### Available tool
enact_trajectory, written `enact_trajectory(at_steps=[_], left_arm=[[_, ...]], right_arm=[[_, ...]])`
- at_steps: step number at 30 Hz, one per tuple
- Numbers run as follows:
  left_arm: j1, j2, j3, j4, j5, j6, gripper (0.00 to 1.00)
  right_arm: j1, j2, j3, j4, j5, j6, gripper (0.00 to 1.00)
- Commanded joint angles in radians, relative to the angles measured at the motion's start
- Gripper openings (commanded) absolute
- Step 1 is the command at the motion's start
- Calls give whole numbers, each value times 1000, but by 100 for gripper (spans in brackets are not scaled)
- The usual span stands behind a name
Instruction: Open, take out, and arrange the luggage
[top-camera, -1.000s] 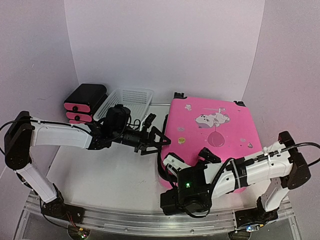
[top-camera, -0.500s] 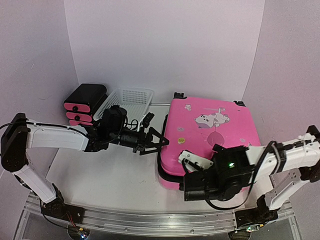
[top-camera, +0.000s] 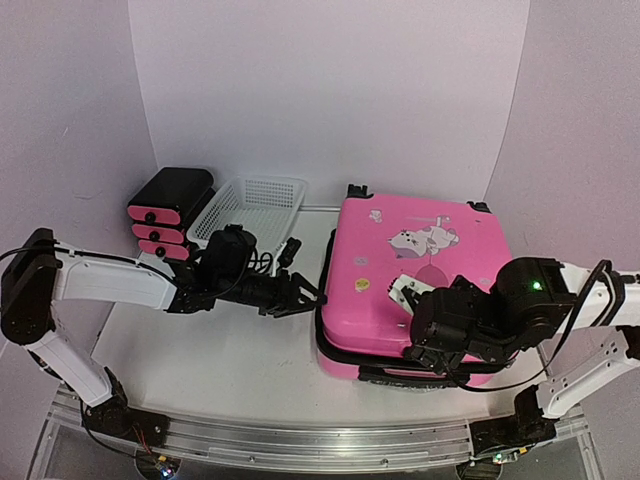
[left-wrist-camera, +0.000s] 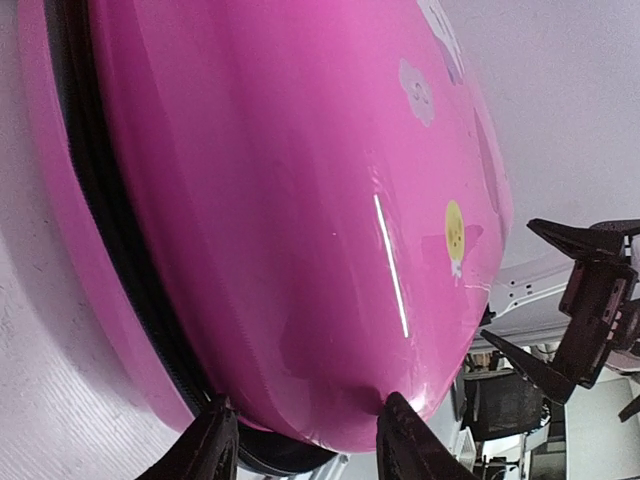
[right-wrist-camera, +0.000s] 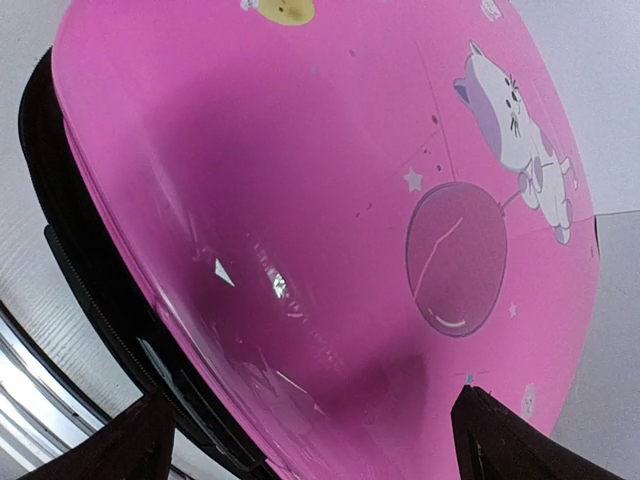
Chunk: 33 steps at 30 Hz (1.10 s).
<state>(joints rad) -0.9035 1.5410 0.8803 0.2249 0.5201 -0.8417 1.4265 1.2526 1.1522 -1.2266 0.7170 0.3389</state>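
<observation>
The luggage (top-camera: 430, 255), a glossy pink hard-shell suitcase with stickers, lies flat on the right half of the table. My left gripper (top-camera: 303, 292) is at its left edge. In the left wrist view the jaws (left-wrist-camera: 305, 435) straddle the lid's rim (left-wrist-camera: 300, 400): one fingertip (left-wrist-camera: 392, 412) presses the pink shell, the other (left-wrist-camera: 215, 425) sits at the black zipper band. My right gripper (top-camera: 411, 297) hovers over the lid's front part, open wide. Its view shows the pink lid (right-wrist-camera: 330, 180) between its spread fingers (right-wrist-camera: 312, 395), which hold nothing.
A black drawer unit with pink fronts (top-camera: 170, 205) and a white mesh basket (top-camera: 255, 200) stand at the back left. White walls close off the back and sides. A metal rail (top-camera: 300, 440) runs along the near edge.
The right arm swung from the suitcase's front left corner to the right and now reaches over the lid. The left gripper dropped to the lid's left rim and its jaws narrowed.
</observation>
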Motion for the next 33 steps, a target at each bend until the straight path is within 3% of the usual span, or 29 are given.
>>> enact_trajectory(at_steps=[1,4,6,10,20,25,28,33], left_arm=[[2,23,21,-43,-99,54,44],[6,6,1,-56,-168,51,43],[11,-29,-24,-63,-217,59,53],[26,-58,-37,-89,-250,68,59],[30,178,147,-93,-27,78,50],[57,257,229,-93,-28,107,29],[120,295,284,-93,-27,127,3],[195,370,394,-108,-53,185,0]], right_arm=[[-12,23,26,46,-1,-11,98],[-21,66,44,54,-1,-30,98],[-26,91,53,55,-5,-40,98],[-39,107,56,60,-21,-51,98],[-43,50,57,67,-30,-55,98],[-47,62,55,72,-30,-75,98],[-57,87,64,73,-18,-92,98],[-82,123,107,72,-18,-126,98]])
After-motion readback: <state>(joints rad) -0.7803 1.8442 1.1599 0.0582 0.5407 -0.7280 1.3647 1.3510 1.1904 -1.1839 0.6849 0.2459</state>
